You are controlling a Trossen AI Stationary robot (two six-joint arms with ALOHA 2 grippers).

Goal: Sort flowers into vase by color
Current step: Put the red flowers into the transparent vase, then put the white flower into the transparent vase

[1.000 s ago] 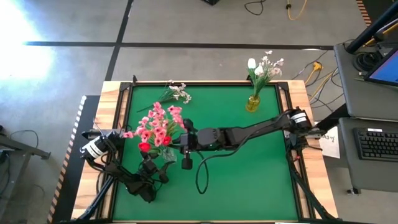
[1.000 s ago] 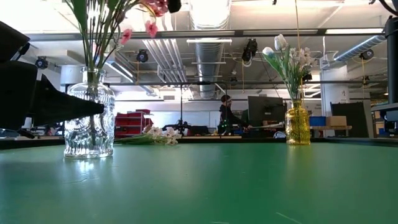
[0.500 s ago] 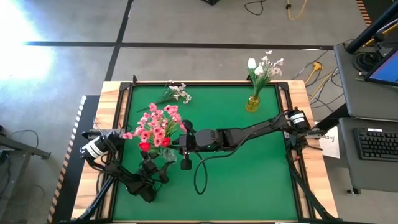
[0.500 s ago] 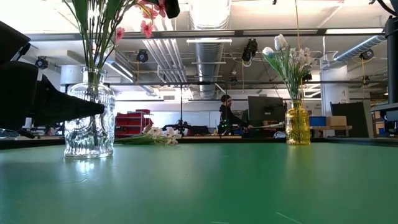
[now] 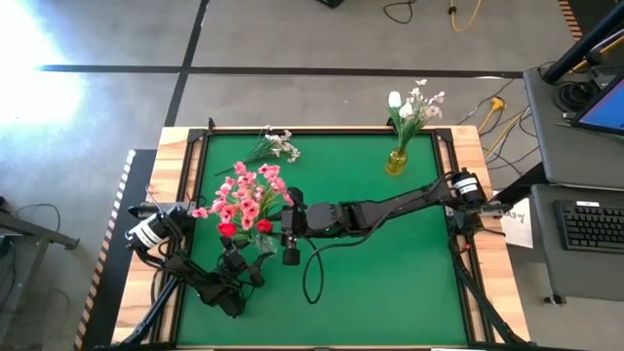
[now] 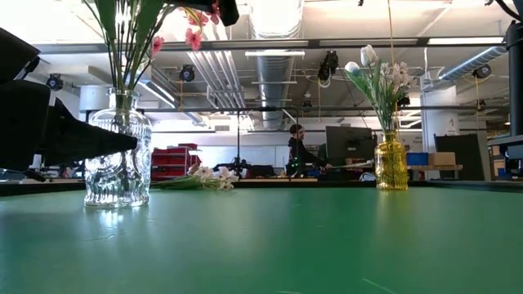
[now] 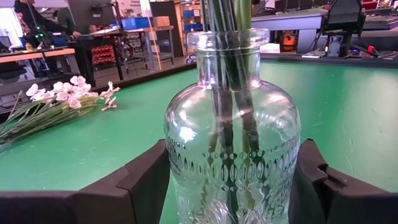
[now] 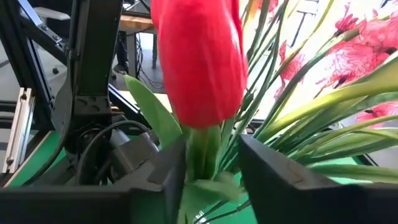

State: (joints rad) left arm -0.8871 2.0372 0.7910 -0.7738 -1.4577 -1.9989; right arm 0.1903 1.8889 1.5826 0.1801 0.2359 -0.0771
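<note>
A clear glass vase stands left of the table's middle and holds pink sprays and red tulips. My left gripper is shut on this vase from its near side. My right gripper is up at blossom height, right of the bouquet, opening around a red tulip's stem. A yellow vase at the far right holds white tulips and white sprays. A white-blossom spray lies flat on the mat at the far left. My left gripper holds the clear vase's round body between its two fingers, one on each side, coming in level near the mat. The vase stands upright on the mat. My right gripper is letting go of the red tulip's stem just below the blossom, its two fingers opening on either side, coming level from the table's right. The tulip stands upright among the other stems above the clear vase.
The green mat has wooden rails around it. The mat's near and right parts hold nothing but my right arm and its hanging cable. A person shows in the room behind.
My right gripper has stayed about where it was and begun to open around the red tulip's stem, and the bouquet's blossoms have leaned slightly left. The clear vase and my left gripper have kept still.
</note>
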